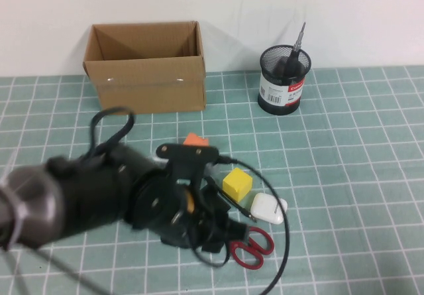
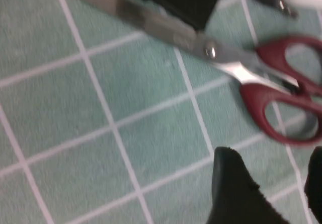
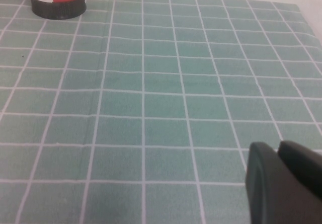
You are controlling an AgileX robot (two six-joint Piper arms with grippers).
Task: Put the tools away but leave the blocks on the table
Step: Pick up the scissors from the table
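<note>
The red-handled scissors (image 1: 252, 248) lie flat on the teal grid table (image 1: 344, 176), near its front. In the left wrist view the scissors (image 2: 282, 98) point their blades away past a small black clip-like piece (image 2: 186, 0). My left gripper (image 1: 220, 240) hovers just beside the scissors' handles, open and empty (image 2: 274, 194). A thin black pointed tool (image 1: 236, 206) lies between the yellow cube (image 1: 237, 183) and the white case (image 1: 267, 209). The orange cube (image 1: 195, 140) is partly hidden behind my left arm. The screwdriver (image 1: 296, 50) stands in the mesh cup (image 1: 283, 81). My right gripper (image 3: 279, 156) is shut and empty above bare mat. The white cube is not clearly visible.
An open cardboard box (image 1: 149, 69) stands at the back left. The mesh cup (image 3: 55, 0) also shows far off in the right wrist view. My left arm's bulk and its cable (image 1: 281, 242) cover the table's front middle.
</note>
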